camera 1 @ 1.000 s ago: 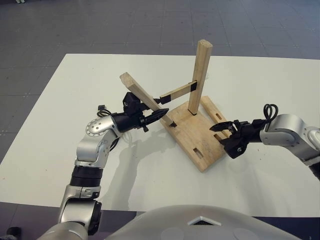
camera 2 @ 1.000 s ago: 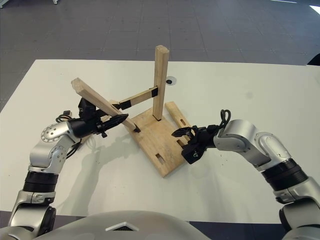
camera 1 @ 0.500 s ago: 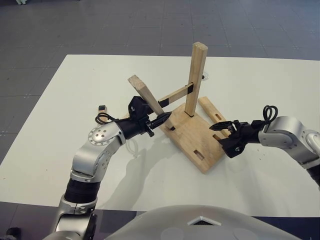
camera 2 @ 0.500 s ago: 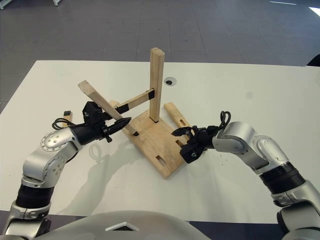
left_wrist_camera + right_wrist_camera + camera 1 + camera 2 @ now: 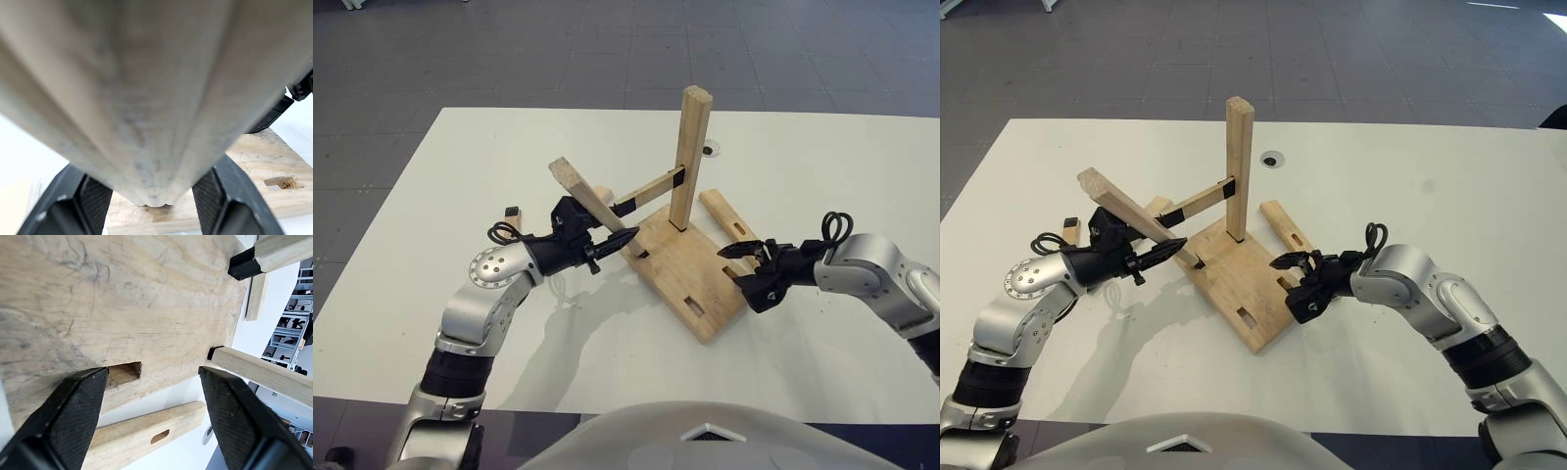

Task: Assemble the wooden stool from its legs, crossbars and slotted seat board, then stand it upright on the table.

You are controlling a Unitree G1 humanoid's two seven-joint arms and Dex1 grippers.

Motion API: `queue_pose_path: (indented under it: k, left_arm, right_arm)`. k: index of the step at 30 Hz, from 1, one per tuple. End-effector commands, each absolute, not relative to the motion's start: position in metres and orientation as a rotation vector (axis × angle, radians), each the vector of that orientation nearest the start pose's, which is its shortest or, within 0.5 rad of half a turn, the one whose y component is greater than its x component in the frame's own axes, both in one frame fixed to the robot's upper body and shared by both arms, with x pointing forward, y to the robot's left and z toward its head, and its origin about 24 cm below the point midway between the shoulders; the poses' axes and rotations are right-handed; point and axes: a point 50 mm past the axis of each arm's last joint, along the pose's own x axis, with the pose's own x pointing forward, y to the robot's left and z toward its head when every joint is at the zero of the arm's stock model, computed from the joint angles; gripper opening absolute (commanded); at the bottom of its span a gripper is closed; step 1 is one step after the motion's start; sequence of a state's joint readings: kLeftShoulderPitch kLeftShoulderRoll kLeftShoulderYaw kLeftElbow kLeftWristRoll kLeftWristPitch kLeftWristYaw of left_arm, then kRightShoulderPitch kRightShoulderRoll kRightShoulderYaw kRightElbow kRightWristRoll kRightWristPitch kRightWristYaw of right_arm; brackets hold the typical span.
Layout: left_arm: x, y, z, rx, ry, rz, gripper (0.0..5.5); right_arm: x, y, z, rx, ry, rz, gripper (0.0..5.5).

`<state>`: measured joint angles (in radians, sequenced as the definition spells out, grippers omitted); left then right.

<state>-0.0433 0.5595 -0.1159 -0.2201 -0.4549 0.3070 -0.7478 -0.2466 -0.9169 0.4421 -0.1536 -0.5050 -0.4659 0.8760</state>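
Observation:
The slotted seat board (image 5: 690, 279) lies flat on the table. One leg (image 5: 690, 157) stands upright in it. A crossbar (image 5: 651, 190) reaches from that leg toward a second, tilted leg (image 5: 582, 191) whose lower end meets the board's left corner. My left gripper (image 5: 615, 239) is shut on the tilted leg near that end, its fingers (image 5: 73, 205) on either side. My right gripper (image 5: 745, 262) hangs open at the board's right edge, its fingers (image 5: 73, 416) spread above a slot (image 5: 122, 374). A loose leg (image 5: 724, 215) lies behind the board.
Another wooden piece (image 5: 1159, 207) lies on the table behind the tilted leg. A small black part (image 5: 512, 210) and a short wooden bit (image 5: 1070, 237) sit at the left. A round hole (image 5: 708, 150) marks the white table (image 5: 822, 166) behind the upright leg.
My left gripper swung the tilted leg right, then back left and lower. The board with its upright leg slid a little left. The right gripper stayed open and edged left with it.

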Motion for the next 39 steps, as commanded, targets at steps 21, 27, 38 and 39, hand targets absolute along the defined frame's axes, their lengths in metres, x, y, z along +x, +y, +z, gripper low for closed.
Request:
queue_pose_path:
  k: [21,27,38,39]
  left_arm:
    - [0.222,0.203,0.021,-0.128,0.656,-0.385,2.05]
    - [0.221,0.193,0.025,-0.052,0.604,-0.470,2.05]
    - [0.220,0.187,0.028,0.082,0.544,-0.538,2.05]
    - [0.221,0.188,0.028,0.080,0.546,-0.535,2.05]
  right_arm:
    - [0.200,-0.178,0.040,-1.510,0.190,1.513,3.41]
    - [0.204,-0.176,0.043,-1.477,0.173,1.473,3.41]
    - [0.235,-0.146,0.125,-1.169,0.029,1.199,3.41]
    - [0.238,-0.144,0.138,-1.104,0.013,1.170,3.41]
